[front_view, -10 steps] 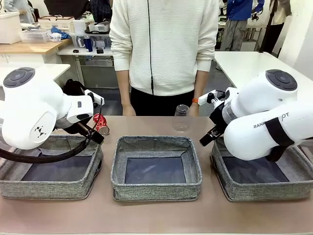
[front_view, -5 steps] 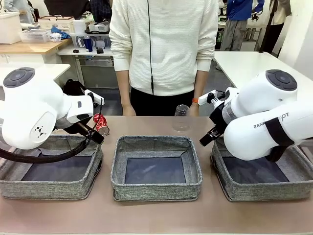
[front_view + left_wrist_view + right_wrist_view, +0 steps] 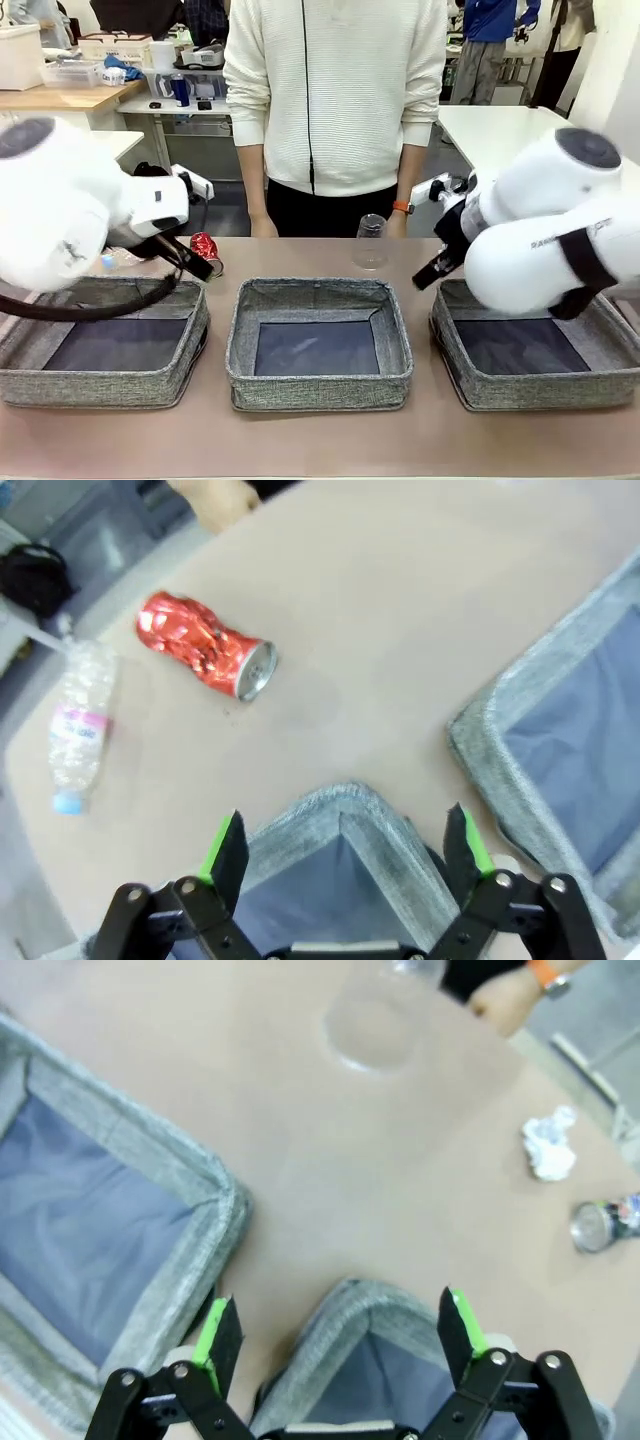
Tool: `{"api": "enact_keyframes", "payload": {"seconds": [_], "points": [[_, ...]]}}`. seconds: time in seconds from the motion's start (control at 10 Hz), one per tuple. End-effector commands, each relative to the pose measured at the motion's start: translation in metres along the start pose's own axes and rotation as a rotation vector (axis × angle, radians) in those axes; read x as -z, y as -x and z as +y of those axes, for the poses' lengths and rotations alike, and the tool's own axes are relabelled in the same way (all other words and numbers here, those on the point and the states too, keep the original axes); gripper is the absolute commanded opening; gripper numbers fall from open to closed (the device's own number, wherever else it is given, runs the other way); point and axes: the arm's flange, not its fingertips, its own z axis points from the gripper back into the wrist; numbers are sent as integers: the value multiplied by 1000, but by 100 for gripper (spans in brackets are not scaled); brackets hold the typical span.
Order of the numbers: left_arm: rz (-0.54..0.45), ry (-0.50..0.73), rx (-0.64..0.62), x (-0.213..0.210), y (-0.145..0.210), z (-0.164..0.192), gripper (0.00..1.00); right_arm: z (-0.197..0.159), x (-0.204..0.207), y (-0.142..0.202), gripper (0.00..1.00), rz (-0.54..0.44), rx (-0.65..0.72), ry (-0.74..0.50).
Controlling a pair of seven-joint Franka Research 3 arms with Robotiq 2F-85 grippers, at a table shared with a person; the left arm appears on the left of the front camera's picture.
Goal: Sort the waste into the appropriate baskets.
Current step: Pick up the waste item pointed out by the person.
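Baskets of grey woven fabric, the left basket (image 3: 100,385), the middle basket (image 3: 320,388) and the right basket (image 3: 540,388), stand in a row on the near side of the tabletop (image 3: 320,440), dark floors bare, apparently set close to the robot so either arm can drop into them. Above a far corner of the left basket hangs the left claw (image 3: 345,830), green-padded fingers wide apart and gripping nothing. The right claw (image 3: 338,1310), equally spread and empty, hangs over a corner of the right basket, both seemingly poised for a first pick. Beyond the baskets lies the unsorted waste. The left wrist view picks out the crushed red can (image 3: 205,645) on its side and, near it but apart, the clear plastic bottle (image 3: 80,725), which the left arm largely screens from the front camera. The right wrist view adds a crumpled white scrap (image 3: 550,1145) and a dark can (image 3: 600,1222), masked by the right arm in front. Farthest stands the clear plastic cup (image 3: 371,243), just beside the person's hand (image 3: 397,225) at the tabletop's far edge
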Motion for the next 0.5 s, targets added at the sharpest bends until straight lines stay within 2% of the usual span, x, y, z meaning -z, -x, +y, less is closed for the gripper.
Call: {"api": "enact_keyframes", "payload": {"seconds": [0.0, 0.1, 0.2, 0.3, 0.4], "points": [[-70, 21, 0, -112, 5, -1, 100, 2, -110, 9, 100, -97, 65, 33], [-100, -51, 10, -143, 13, -11, 100, 12, -147, 24, 100, -141, 29, 65], [-128, -17, 59, -155, 23, -20, 100, 20, -166, 40, 100, -169, 14, 99], [-83, -209, -21, -142, 25, -23, 100, 22, -159, 48, 100, -161, 68, 276], [-113, -25, 20, -145, -13, -7, 100, 1, -148, -15, 100, -156, 23, 59]]}}
